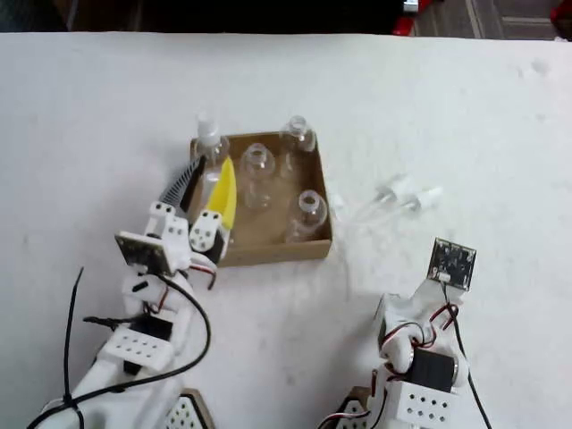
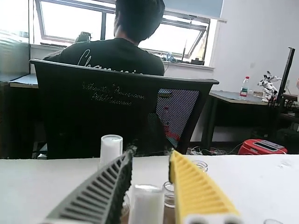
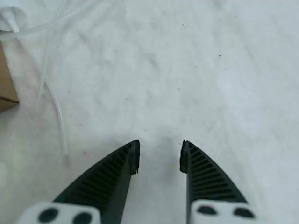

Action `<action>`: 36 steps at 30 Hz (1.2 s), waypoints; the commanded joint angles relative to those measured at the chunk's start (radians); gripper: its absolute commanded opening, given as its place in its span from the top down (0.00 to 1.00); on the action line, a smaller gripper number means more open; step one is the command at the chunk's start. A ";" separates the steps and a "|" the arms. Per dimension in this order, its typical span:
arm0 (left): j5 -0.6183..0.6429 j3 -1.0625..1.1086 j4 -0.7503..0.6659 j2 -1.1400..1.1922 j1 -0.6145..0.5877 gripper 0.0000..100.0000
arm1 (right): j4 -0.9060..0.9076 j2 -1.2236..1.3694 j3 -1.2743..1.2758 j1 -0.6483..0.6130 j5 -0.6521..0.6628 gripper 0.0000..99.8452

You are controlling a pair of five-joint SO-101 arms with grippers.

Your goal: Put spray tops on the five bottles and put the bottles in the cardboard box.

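In the high view we see the cardboard box just left of the centre. It has three open bottles inside and one capped bottle at its upper left corner. The left gripper hangs over the box's left part. Its fingers are partly open around another white-capped bottle, with a gap beside the yellow finger. Two spray tops lie right of the box. The right gripper is open over the table and holds nothing.

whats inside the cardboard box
Three uncapped bottles stand in the cardboard box, a capped bottle at its far left corner. The left claw hangs over the left side, covering what sits beneath.
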 commanded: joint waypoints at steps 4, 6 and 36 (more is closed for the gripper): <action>0.051 -0.195 0.261 -0.012 -0.007 0.88 | 0.008 -0.004 0.009 0.012 -0.006 0.87; 0.100 -0.292 0.443 -0.012 -0.015 0.88 | 0.008 -0.004 0.009 0.012 -0.006 0.87; 0.127 -0.850 1.533 -0.002 -0.051 0.88 | 0.008 -0.004 0.009 0.012 -0.006 0.87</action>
